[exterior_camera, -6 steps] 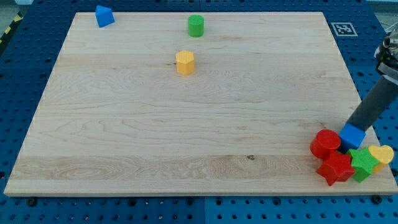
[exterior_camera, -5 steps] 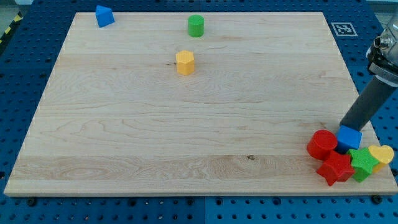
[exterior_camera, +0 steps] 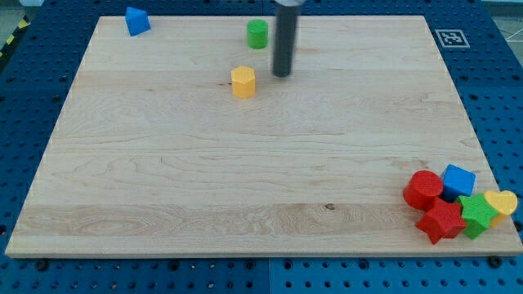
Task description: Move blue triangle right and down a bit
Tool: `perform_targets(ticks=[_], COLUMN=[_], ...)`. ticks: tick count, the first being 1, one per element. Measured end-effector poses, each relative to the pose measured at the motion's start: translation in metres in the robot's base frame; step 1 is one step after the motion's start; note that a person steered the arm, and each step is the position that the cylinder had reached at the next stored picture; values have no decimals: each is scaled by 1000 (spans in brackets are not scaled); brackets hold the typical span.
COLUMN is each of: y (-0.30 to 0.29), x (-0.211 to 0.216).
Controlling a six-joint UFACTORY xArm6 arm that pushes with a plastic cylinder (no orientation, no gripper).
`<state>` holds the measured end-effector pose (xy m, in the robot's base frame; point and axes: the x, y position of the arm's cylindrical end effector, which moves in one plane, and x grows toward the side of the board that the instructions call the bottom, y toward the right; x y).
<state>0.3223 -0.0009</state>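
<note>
The blue triangle sits at the view's top left corner of the wooden board. My rod comes down from the view's top centre; my tip rests on the board just right of the yellow hexagon block and below right of the green cylinder. The tip is far to the right of the blue triangle and touches no block.
A cluster lies at the view's bottom right corner: a red cylinder, a blue cube, a red star-like block, a green star-like block and a yellow heart. A marker tag lies off the board's top right.
My rod has left the blue cube at the bottom right and moved far up and left, to beside the yellow hexagon. The blue cube and red cylinder shifted slightly left before that.
</note>
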Motion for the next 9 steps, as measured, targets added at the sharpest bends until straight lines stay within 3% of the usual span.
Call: perform_targets(ticks=[2,4,6,9], y=[-148,-299,-291,-230], x=[-22,-92,-131,-130])
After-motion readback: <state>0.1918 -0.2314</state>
